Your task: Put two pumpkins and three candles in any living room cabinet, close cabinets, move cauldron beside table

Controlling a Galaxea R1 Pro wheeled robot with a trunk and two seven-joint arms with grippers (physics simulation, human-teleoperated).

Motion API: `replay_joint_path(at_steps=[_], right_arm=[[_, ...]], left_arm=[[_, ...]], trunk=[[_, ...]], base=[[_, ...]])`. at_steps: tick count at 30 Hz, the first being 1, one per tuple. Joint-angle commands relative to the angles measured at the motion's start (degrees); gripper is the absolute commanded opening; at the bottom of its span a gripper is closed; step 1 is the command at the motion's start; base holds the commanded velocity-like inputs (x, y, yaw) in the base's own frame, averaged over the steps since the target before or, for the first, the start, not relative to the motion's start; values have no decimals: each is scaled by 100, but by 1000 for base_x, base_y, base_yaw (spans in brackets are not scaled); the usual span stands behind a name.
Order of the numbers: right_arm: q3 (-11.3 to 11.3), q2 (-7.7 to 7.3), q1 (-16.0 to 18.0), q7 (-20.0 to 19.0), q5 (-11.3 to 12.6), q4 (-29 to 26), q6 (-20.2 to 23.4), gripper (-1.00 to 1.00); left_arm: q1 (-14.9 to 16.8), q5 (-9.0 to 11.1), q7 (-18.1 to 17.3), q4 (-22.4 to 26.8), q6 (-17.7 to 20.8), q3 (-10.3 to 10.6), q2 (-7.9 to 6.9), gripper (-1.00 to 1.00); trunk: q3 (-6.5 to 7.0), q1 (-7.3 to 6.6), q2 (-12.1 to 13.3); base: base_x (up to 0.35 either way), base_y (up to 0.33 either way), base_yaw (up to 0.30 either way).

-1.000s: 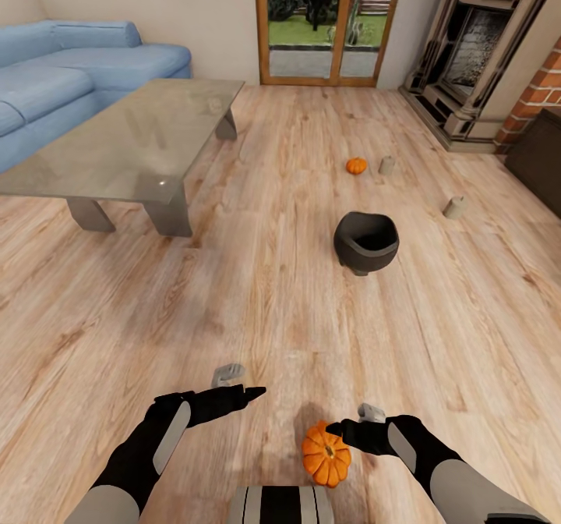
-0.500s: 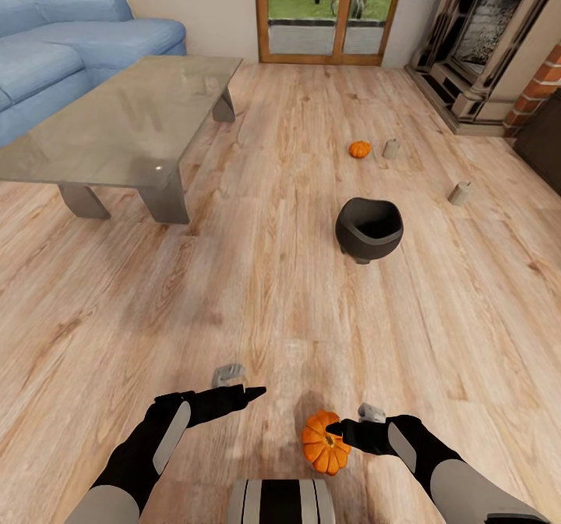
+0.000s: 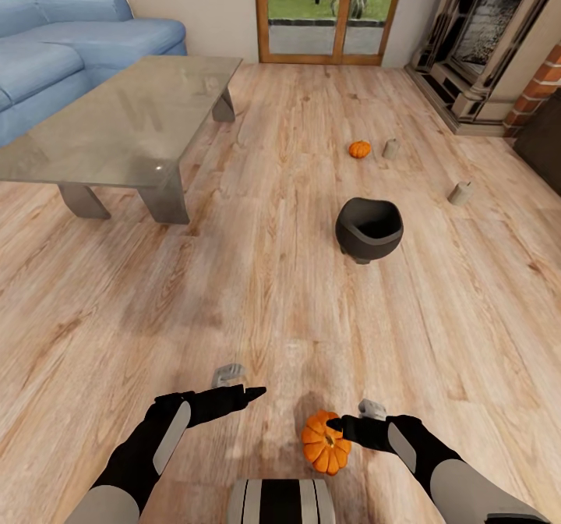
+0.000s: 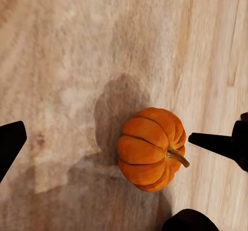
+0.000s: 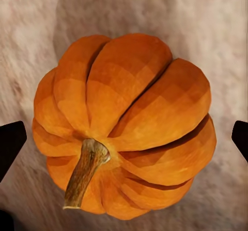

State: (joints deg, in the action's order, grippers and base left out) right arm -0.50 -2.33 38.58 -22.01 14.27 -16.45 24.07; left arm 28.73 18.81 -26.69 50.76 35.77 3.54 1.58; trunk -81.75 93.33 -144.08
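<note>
Right pincer (image 3: pixel 336 427) stands open over the small orange ribbed pumpkin (image 3: pixel 325 442); it should descend centred, fingertips straddling the ribs, before closing.

A home living room: pale wood-plank flooring (image 3: pixel 257 290) runs ahead of the black right end effector (image 3: pixel 336 427) to a blue upholstered sofa (image 3: pixel 86 37) and a low glass-topped coffee table with blocky grey legs (image 3: pixel 132 130) far off to its left. Well beyond it stand a wood-framed glazed garden door (image 3: pixel 327 9) and, to the right, a stone fireplace with red brick surround (image 3: pixel 499 40).
</note>
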Motion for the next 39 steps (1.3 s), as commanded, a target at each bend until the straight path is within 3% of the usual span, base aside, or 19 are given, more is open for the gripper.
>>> replay_joint_path(at_steps=[1,30,39], right_arm=[[-4,-2,0,-5,33,-8,29,100],[-3,-4,0,-5,32,-7,2,100],[7,-4,0,-9,32,-7,1,100]], left_arm=[[3,35,7,4,44,-3,1,100],[5,35,6,4,44,-3,1,100],[3,35,6,4,44,-3,1,100]], trunk=[[-4,-1,-1],[-624,71,-39],[-624,71,-39]], base=[[0,0,0],[0,0,0],[0,0,0]])
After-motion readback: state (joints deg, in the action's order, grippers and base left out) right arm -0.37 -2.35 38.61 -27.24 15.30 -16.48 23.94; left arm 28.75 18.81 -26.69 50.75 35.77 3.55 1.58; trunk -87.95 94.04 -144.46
